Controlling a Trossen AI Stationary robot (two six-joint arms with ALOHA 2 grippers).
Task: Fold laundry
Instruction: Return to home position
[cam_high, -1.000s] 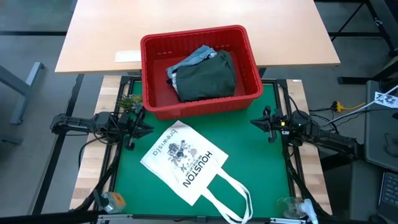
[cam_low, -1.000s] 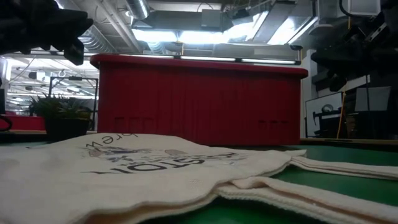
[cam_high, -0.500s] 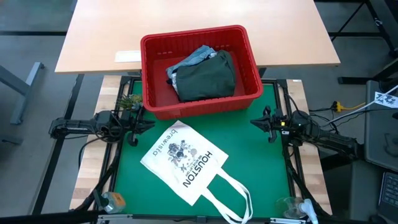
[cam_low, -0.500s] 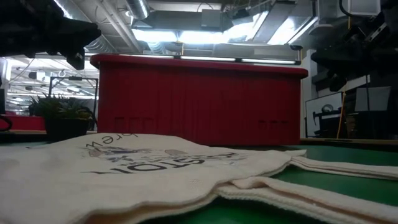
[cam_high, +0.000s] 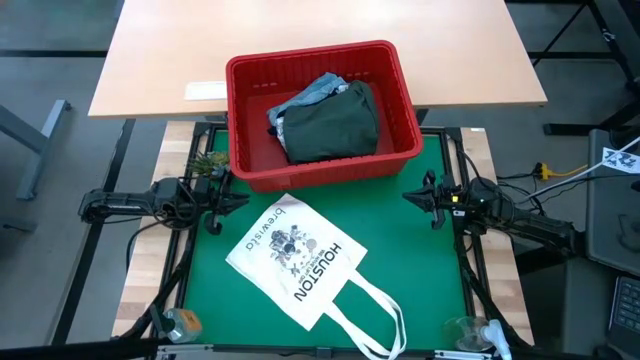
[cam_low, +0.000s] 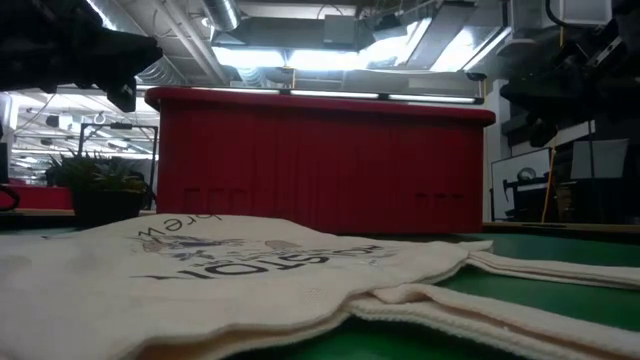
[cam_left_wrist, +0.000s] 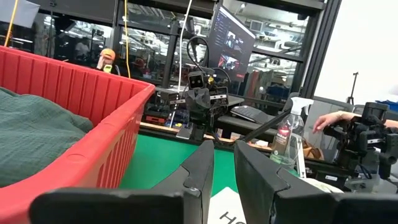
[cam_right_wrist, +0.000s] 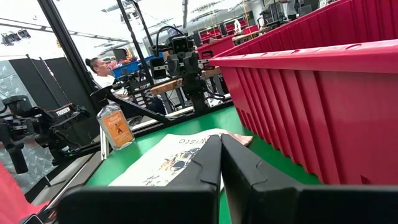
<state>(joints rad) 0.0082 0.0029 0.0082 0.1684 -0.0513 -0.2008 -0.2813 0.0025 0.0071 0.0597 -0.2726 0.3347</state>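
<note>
The laundry lies heaped in the red basket (cam_high: 320, 170) at the mat's far edge. A dark olive garment (cam_high: 330, 125) is on top, with light blue denim (cam_high: 305, 95) showing beneath it at the far side. The left wrist view sees the olive garment (cam_left_wrist: 31, 137) over the basket's rim. My left gripper (cam_high: 235, 205) hangs level at the mat's left edge, open and holding nothing (cam_left_wrist: 224, 152). My right gripper (cam_high: 408, 197) hangs level at the right edge, shut and holding nothing (cam_right_wrist: 221, 140). Both point inward over the mat, clear of the basket.
A white "HOUSTON" tote bag (cam_high: 300, 260) lies flat on the green mat (cam_high: 420, 260) between the arms, its handles toward the near edge. A small potted plant (cam_high: 205, 162) stands by the basket's left corner. Bottles (cam_high: 180, 322) (cam_high: 470, 332) stand at both near corners. People show beyond the table.
My left gripper has swung a little toward the far edge and the basket, staying open and touching nothing.
</note>
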